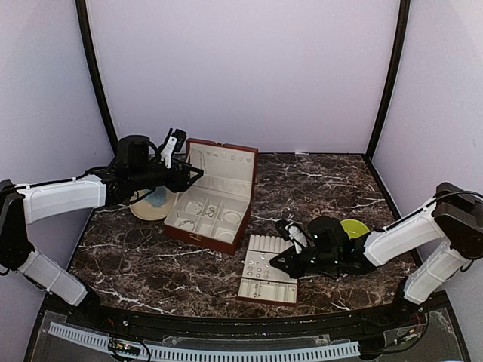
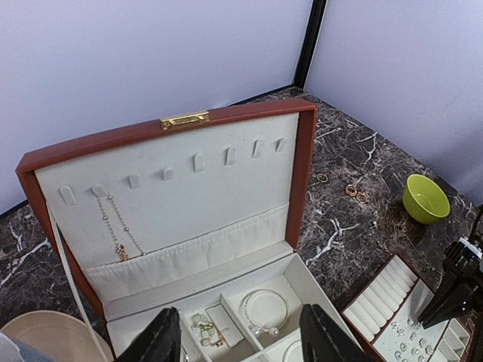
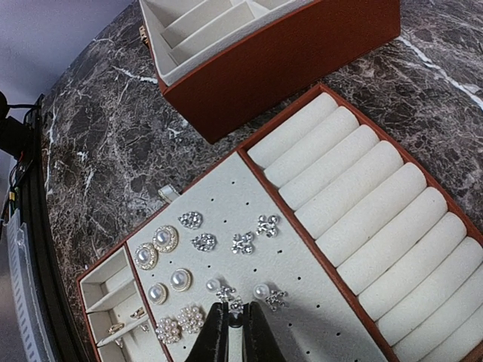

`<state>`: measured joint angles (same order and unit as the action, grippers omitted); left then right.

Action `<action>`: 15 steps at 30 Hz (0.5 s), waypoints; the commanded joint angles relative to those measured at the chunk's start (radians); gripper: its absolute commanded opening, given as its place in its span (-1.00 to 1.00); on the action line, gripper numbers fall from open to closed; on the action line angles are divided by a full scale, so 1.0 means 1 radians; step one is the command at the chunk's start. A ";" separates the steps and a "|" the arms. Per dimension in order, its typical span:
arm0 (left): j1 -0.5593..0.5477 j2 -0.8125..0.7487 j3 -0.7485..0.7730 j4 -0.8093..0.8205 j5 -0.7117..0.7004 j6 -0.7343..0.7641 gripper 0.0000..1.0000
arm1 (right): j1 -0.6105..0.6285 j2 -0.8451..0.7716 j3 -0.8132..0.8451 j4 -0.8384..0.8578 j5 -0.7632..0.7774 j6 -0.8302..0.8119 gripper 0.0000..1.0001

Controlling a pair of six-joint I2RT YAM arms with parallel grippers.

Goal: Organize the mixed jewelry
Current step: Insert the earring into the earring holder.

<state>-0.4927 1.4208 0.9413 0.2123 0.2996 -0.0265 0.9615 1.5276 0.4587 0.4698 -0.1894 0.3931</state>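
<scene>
No text, label, brand, number or sign readable on anything, near or far, left or right.

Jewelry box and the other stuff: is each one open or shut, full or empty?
jewelry box: open, lid standing up
ring rolls: empty
green bowl: looks empty
left tool: open, holding nothing
right tool: shut, tips down among the studs
</scene>
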 commanded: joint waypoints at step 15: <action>0.006 -0.027 -0.017 0.030 0.020 0.010 0.14 | 0.009 -0.026 0.005 0.056 -0.014 -0.012 -0.89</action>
<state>-0.4927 1.4204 0.9394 0.2153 0.3008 -0.0265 0.9619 1.5265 0.4587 0.4797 -0.1902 0.3927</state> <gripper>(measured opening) 0.570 0.059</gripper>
